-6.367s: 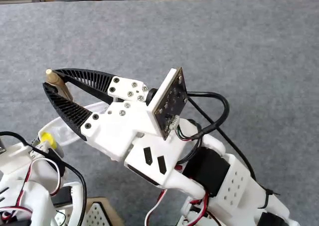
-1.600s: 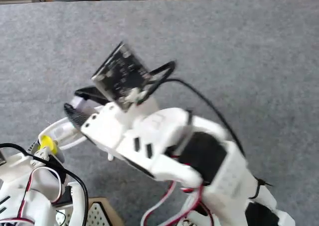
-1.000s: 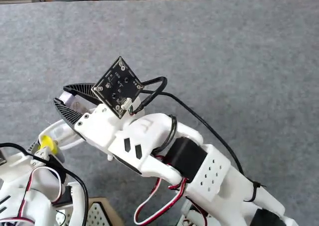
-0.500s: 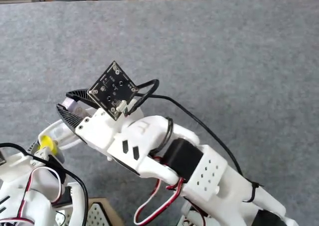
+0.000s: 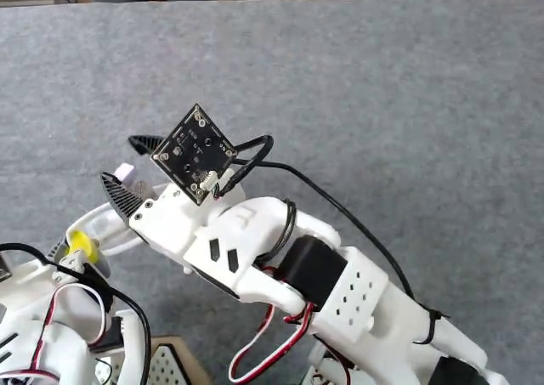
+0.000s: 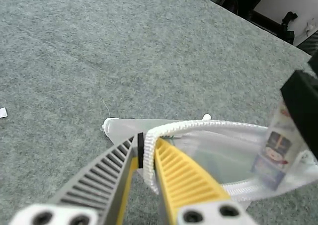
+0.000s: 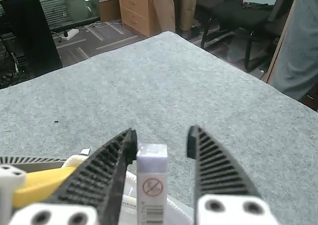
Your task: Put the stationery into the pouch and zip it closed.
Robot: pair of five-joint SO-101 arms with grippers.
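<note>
Item: counter (image 5: 408,104), flat, covered in grey felt-like cloth. We list what lies on it.

1. One clear pouch (image 6: 218,158) with a white zip edge. Its closed corner rests on the cloth and its mouth is raised.
2. One small white scrap (image 6: 2,112), well apart from the pouch's corner.
3. One tan perforated board (image 5: 174,361), near the pouch, on the arm bases' side of it.

We find the pouch (image 6: 218,158) lying on the table (image 5: 408,87), close before the arms and to the left, its rim pinched in the left gripper (image 6: 144,146). A box (image 7: 151,178) stands in the pouch's mouth between the spread fingers of the right gripper (image 7: 162,133), against one finger and apart from the other.
</note>
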